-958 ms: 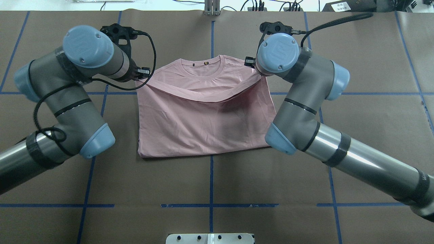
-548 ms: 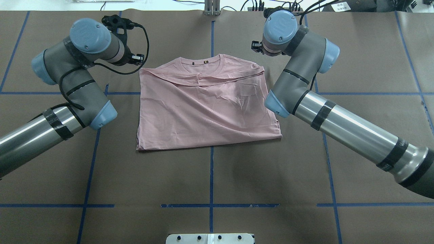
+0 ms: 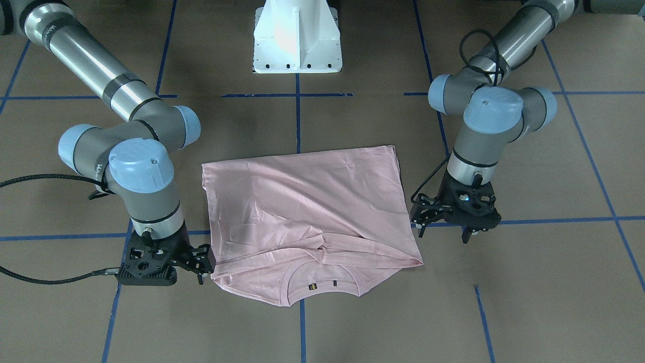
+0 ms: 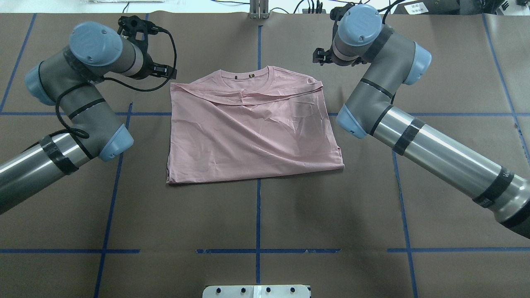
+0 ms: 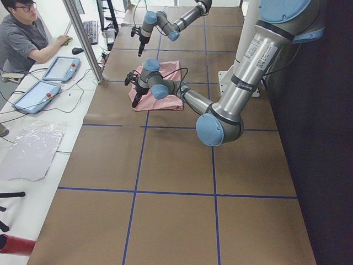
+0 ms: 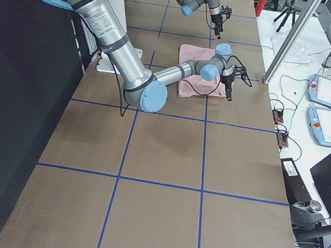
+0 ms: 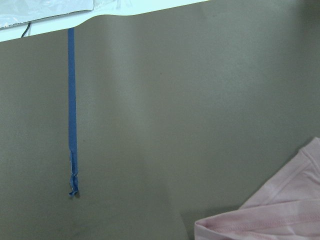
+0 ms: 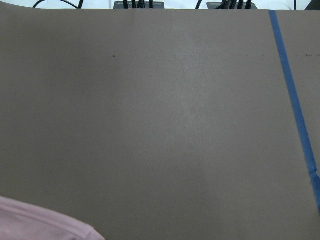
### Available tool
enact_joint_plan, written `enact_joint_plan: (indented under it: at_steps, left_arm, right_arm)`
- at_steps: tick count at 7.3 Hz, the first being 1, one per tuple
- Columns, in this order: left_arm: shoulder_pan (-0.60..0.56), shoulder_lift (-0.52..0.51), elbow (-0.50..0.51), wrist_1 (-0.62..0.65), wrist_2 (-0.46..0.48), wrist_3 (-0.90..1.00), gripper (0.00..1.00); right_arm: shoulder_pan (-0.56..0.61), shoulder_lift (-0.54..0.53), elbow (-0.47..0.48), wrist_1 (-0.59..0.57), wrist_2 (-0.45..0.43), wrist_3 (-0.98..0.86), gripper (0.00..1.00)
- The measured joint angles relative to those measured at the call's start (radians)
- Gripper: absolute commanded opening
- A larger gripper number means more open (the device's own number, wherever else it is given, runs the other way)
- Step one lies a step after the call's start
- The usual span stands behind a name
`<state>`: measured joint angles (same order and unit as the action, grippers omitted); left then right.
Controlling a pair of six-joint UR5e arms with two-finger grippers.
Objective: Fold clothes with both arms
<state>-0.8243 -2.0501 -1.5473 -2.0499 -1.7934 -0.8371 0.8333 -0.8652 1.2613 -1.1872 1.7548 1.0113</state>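
Front view: left hand [image 3: 444, 233], middle right, and right hand [image 3: 205, 268], lower left, both spread wide, empty, flanking T-shirt [image 3: 307, 201]; overhead view hides their spread.

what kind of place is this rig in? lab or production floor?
Most likely a robotics research lab, not production: table papered brown with a blue tape grid, teach pendants and a person at a side bench, loose cables behind.

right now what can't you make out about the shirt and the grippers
- T-shirt lower layers: covered by the folded top layer, every view.
- Collar label text: too small, front-facing view.
- Right gripper: mostly behind its own wrist joint, overhead view.
- Wrist views: fingers out of frame.
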Motion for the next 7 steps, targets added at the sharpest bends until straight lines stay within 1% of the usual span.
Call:
enact_joint_plan:
  at_steps: [1, 2, 3, 4, 5, 7]
  left_arm:
    - [0.031, 0.080, -0.098, 0.000, -0.017, -0.033, 1.00]
    - [0.092, 0.147, -0.184, -0.002, -0.017, -0.108, 0.93]
    - [0.168, 0.192, -0.249, -0.004, 0.006, -0.205, 0.81]
    - [0.247, 0.219, -0.286, -0.004, 0.051, -0.304, 0.75]
    - [0.307, 0.229, -0.299, -0.002, 0.088, -0.374, 0.75]
    - [0.356, 0.235, -0.294, 0.005, 0.117, -0.424, 0.75]
  right_arm:
    - [0.001, -0.027, 0.043, 0.000, 0.011, -0.006, 1.00]
    - [0.001, -0.040, 0.066, 0.001, 0.014, -0.006, 1.00]
    - [0.001, -0.045, 0.078, 0.001, 0.015, -0.006, 1.00]
    - [0.001, -0.048, 0.084, 0.002, 0.014, -0.006, 1.00]
    - [0.001, -0.051, 0.086, 0.002, 0.014, -0.006, 1.00]
    - [0.001, -0.051, 0.087, 0.003, 0.014, -0.006, 1.00]
